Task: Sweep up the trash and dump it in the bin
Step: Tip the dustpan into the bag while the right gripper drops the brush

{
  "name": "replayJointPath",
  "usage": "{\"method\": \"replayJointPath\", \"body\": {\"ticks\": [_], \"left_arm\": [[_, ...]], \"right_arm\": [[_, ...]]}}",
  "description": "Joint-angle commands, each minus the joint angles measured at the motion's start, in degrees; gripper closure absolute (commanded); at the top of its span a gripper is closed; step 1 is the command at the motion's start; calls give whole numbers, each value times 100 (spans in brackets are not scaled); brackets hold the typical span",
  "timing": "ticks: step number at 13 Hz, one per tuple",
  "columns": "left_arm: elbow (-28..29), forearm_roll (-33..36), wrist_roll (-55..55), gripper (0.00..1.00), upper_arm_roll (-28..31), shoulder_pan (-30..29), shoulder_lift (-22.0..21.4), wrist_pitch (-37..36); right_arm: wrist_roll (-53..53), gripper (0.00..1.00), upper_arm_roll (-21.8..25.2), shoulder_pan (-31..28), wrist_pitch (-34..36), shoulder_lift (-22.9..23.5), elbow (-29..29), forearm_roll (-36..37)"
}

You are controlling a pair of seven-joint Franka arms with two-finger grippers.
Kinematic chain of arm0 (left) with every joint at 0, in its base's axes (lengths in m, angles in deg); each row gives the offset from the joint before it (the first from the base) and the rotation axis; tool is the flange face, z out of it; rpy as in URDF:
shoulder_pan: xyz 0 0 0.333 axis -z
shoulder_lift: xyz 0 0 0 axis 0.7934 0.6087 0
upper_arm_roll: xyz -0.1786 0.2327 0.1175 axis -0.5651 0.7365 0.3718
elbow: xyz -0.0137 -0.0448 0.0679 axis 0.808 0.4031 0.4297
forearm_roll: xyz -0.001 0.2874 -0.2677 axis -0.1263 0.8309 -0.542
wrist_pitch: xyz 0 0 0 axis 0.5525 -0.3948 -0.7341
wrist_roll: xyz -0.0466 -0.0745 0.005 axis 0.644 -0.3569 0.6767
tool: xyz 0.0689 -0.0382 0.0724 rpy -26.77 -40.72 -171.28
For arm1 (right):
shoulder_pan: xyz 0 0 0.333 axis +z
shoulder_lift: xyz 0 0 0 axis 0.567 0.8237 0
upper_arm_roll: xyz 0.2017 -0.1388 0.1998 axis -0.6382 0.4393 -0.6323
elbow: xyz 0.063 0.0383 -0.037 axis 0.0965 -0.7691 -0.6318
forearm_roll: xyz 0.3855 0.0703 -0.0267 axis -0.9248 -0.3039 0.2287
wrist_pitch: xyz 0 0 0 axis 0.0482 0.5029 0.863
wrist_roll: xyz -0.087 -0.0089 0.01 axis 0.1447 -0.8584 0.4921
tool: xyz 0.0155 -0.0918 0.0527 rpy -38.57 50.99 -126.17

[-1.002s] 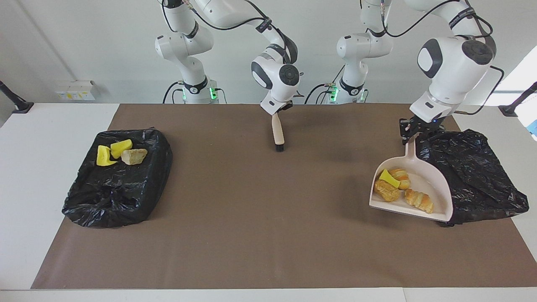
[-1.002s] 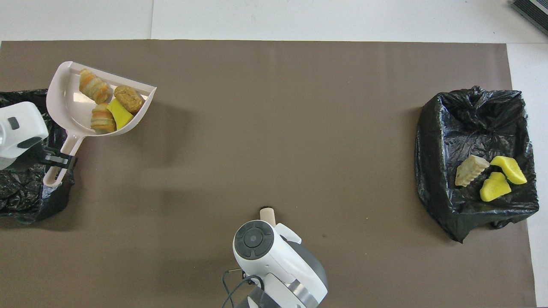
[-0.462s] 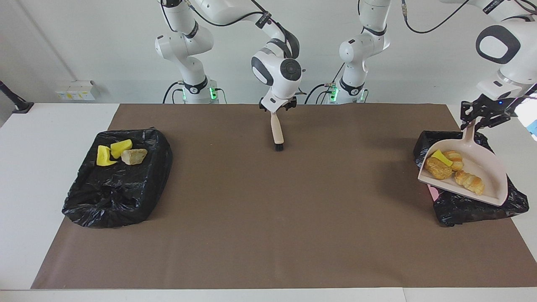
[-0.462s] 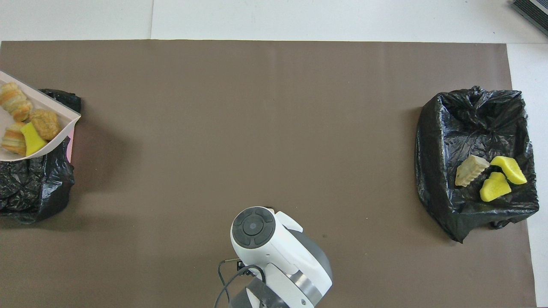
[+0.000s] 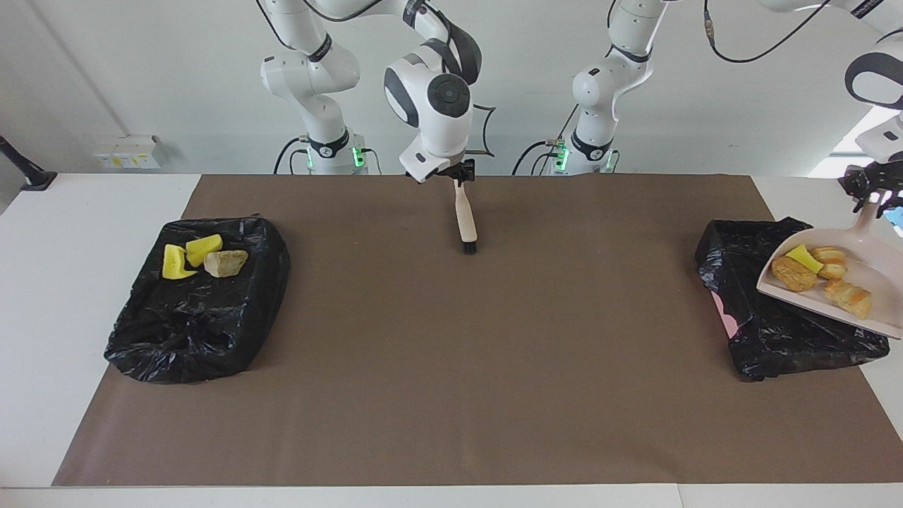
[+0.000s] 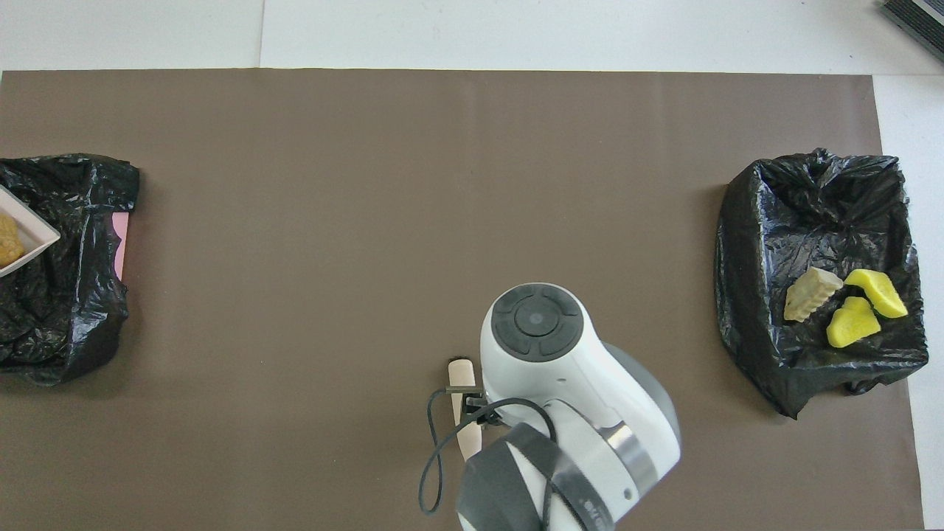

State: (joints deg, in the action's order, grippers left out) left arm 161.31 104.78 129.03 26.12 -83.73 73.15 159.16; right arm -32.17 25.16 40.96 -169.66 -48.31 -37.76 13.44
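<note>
A brown mat [image 5: 451, 353] covers the white table [image 5: 70, 282] before a plain pale wall. The left gripper [image 5: 869, 189] hangs over the black-lined bin [image 5: 776, 339] at the left arm's end, clamped on the handle of a pinkish dustpan [image 5: 871, 250] that slopes down below it, carrying four pieces of trash [image 5: 818, 271]. The right gripper [image 5: 458, 173] is over the mat's edge by the robots, fingers apart, well above the handle tip of a brush [image 5: 465, 222] lying on the mat. Well aside, toward the right arm's end, three lumps [image 5: 201, 257] rest on a second black bag [image 5: 197, 303].
</note>
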Motion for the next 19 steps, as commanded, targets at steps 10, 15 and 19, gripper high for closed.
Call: {"method": "replayJointPath", "body": {"ticks": [10,15,19], "left_arm": [[-756,3386,659,100,-75,872,144,-1172],[-1046,4118,1070,100,-92,1337,214,-1226],[-1266,2692,1012,100,-128,1602,170,-1182]], "right_arm": [[-1070,0,327,-1511,589,-221,1543,844],[-1852,0,811,-1538,721,-221,1702,844],[-2439,0,1145,-1538,730,-221,1711,958]]}}
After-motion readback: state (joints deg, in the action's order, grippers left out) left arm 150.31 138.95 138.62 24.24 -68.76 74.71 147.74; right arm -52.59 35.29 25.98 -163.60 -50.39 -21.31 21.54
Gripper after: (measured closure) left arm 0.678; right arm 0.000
